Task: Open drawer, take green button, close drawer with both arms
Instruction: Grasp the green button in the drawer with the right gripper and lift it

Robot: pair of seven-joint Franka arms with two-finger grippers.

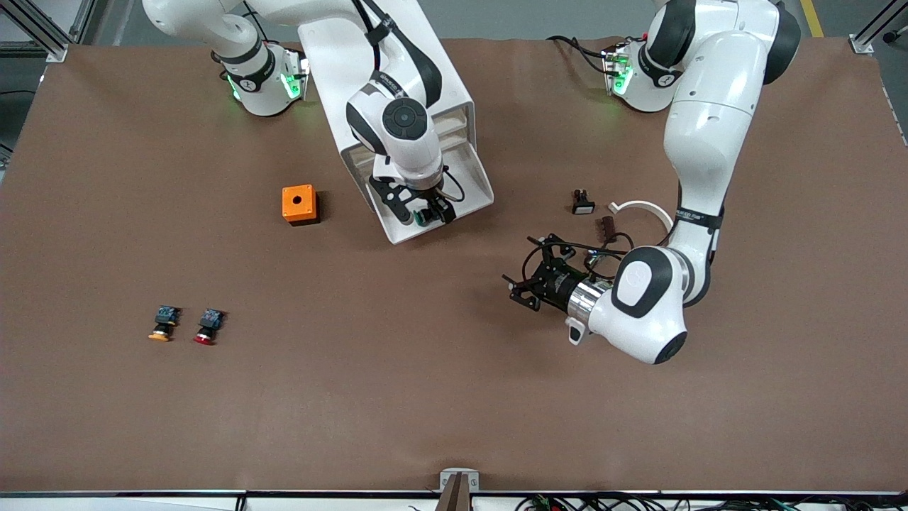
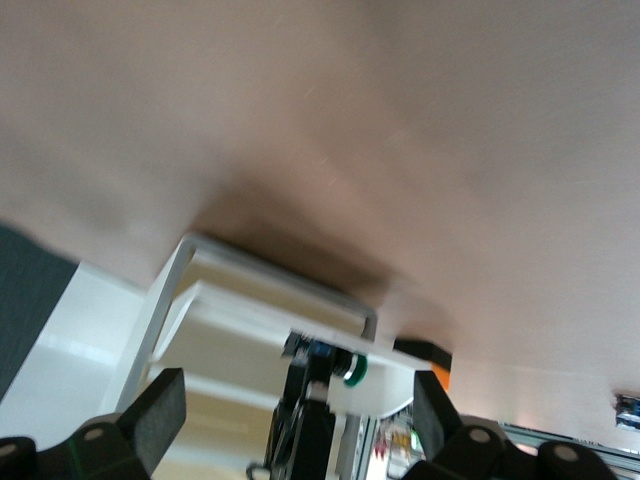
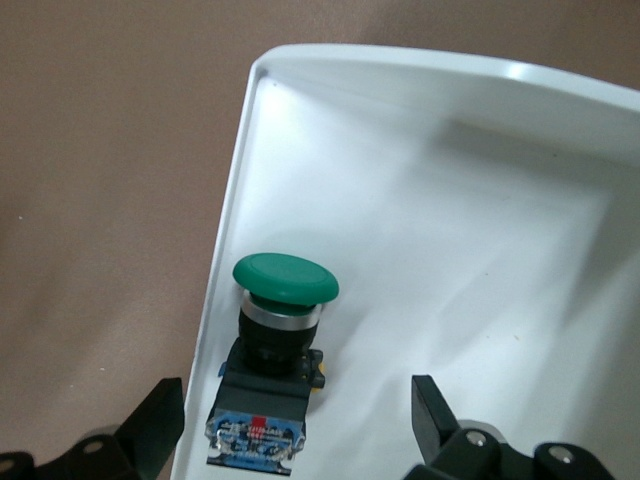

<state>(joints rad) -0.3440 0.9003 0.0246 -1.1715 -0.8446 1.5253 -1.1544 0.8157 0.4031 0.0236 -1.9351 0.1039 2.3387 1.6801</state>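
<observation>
The drawer (image 1: pixel 472 188) stands pulled out of the white cabinet (image 1: pixel 454 85) toward the front camera. The green-capped button (image 1: pixel 423 218) lies on its side in the drawer, close to the front wall. My right gripper (image 1: pixel 429 213) hangs open just above it. In the right wrist view the button (image 3: pixel 283 330) lies between the spread fingers (image 3: pixel 150 430), untouched. My left gripper (image 1: pixel 519 291) is open and holds nothing, well above the table toward the left arm's end, pointing at the cabinet. Its wrist view shows the drawer (image 2: pixel 250 330) and the button (image 2: pixel 352 368).
An orange box (image 1: pixel 299 204) with a round hole stands beside the drawer, toward the right arm's end. A yellow-capped button (image 1: pixel 163 323) and a red-capped button (image 1: pixel 208 326) lie nearer the front camera. A small black part (image 1: pixel 582 202), a white ring piece (image 1: pixel 642 208) and cables lie by the left arm.
</observation>
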